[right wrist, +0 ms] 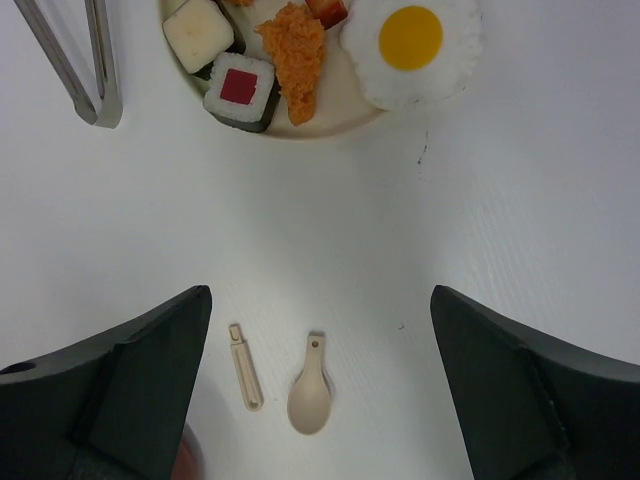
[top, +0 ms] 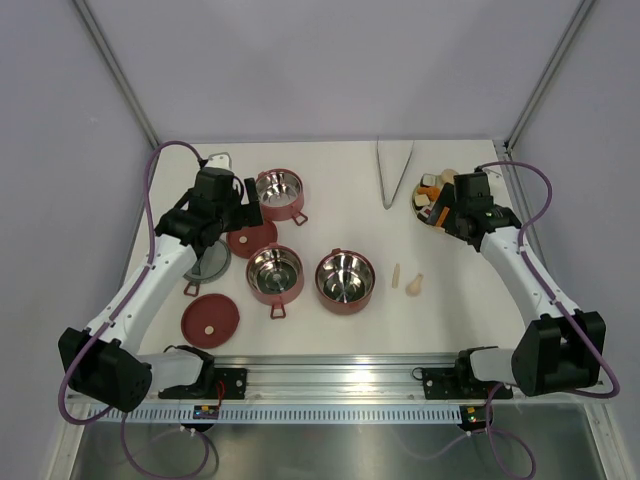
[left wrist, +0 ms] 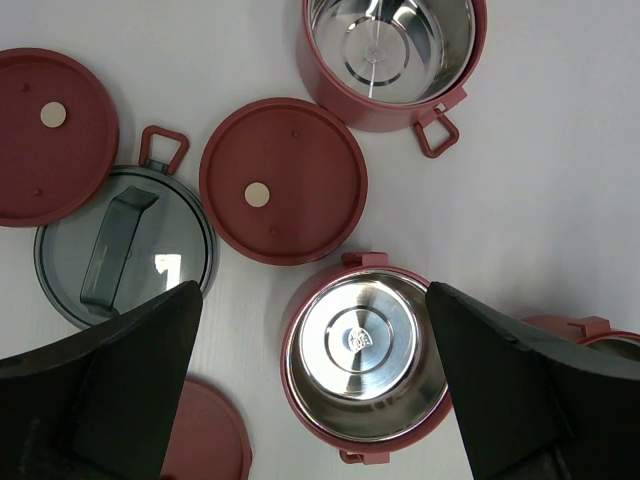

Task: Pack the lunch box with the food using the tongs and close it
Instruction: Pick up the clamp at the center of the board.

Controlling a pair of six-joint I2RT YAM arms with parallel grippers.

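Three open dark-red lunch box bowls stand on the table: one at the back (top: 279, 188), two in front (top: 275, 272) (top: 345, 280). My left gripper (top: 235, 213) hangs open above them, and the front left bowl (left wrist: 365, 355) shows between its fingers (left wrist: 120, 380). The silver tongs (top: 393, 170) (right wrist: 85, 70) lie at the back of the table. The food (top: 437, 188), a sushi roll (right wrist: 240, 90), an orange fried piece (right wrist: 297, 55) and a fried egg (right wrist: 410, 40), sits on a cream plate (right wrist: 330, 122). My right gripper (top: 455, 212) (right wrist: 320, 290) is open and empty beside that plate.
Red disc lids (left wrist: 283, 180) (left wrist: 50, 135) (top: 210, 320) and the grey top lid (left wrist: 125, 245) lie left of the bowls. A beige spoon head (right wrist: 318, 395) and its handle (right wrist: 245, 365) lie right of the front bowls. White walls and metal posts border the table.
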